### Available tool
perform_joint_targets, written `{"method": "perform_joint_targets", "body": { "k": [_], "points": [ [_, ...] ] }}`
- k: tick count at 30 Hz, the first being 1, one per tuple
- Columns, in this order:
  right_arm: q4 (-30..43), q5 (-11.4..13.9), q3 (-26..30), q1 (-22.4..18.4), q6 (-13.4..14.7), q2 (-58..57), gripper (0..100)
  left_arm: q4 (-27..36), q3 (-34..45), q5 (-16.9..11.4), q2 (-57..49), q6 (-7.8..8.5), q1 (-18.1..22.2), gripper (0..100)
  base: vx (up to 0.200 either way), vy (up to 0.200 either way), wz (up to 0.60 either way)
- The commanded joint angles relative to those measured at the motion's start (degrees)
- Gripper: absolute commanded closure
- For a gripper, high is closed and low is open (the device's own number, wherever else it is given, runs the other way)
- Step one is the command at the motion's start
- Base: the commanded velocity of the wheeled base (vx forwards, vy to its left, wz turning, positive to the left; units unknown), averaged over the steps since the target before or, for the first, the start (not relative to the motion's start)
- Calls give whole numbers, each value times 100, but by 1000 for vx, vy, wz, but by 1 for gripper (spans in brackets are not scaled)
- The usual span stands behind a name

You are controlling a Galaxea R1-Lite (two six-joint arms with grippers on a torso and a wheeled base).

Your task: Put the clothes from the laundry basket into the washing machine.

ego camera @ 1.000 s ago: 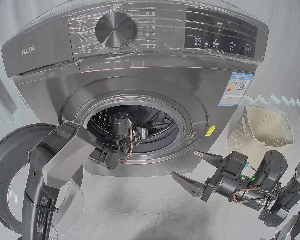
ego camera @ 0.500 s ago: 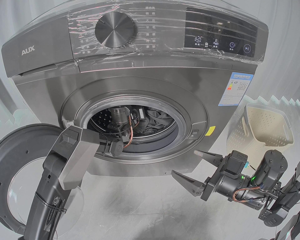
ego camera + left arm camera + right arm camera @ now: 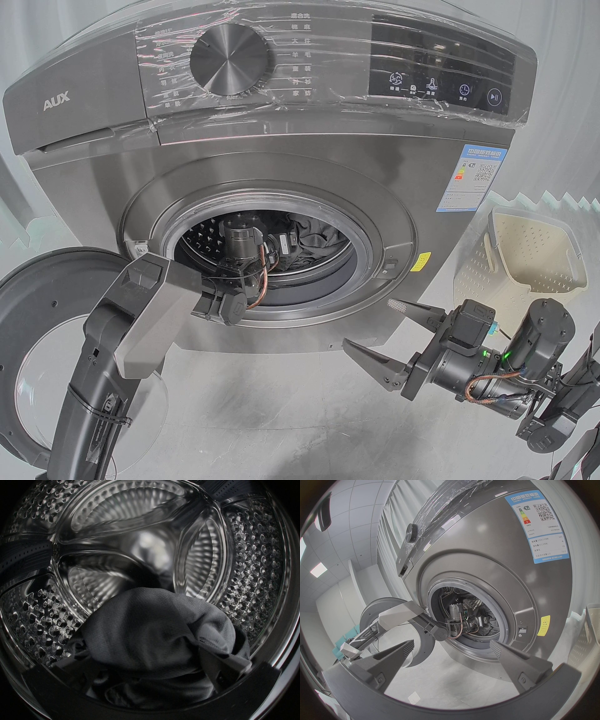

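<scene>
Well inside the washing machine (image 3: 350,181), the left gripper (image 3: 140,659) is spread wide, with a dark garment (image 3: 150,627) draped over it. The right gripper (image 3: 369,326) is held in front of the machine, jaws apart.

The pale grey floor (image 3: 281,400) carries the washing machine (image 3: 269,156) at the far middle, its door (image 3: 31,294) swung open to the left. The cream laundry basket (image 3: 531,250) stands just beside it on the right.

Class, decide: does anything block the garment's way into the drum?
Nothing visible does. The door stands swung open, and the garment lies inside the drum at the left gripper.
</scene>
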Motion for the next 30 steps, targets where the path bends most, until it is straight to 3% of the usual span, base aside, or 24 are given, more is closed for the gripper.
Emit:
{"method": "perform_joint_targets", "body": {
  "k": [1, 5, 11, 16, 23, 30],
  "points": [
    [-3, 2, 1, -6, -1, 0, 0, -14, 1013, -3, -694, 22, -131, 0, 0, 0, 0],
    [-3, 2, -8, -6, -1, 0, 0, 22, 2190, -12, -1424, 75, -403, 0, 0, 0, 0],
    [-3, 2, 1, -6, -1, -8, 0, -49, 3008, -82, -2048, 93, -702, 0, 0, 0, 0],
    [-3, 2, 9, -23, -1, -35, 0, -392, 4344, -117, -2777, 268, -1203, 0, 0, 0, 0],
    [-3, -7, 89, -32, -1, -52, 0, -893, 5548, -126, -3252, 418, -1388, 0, 0, 0, 0],
    [-3, -7, 273, -67, 8, -167, 0, -1499, 7279, -267, -4693, 330, -2012, 0, 0, 0, 0]
  ]
}}
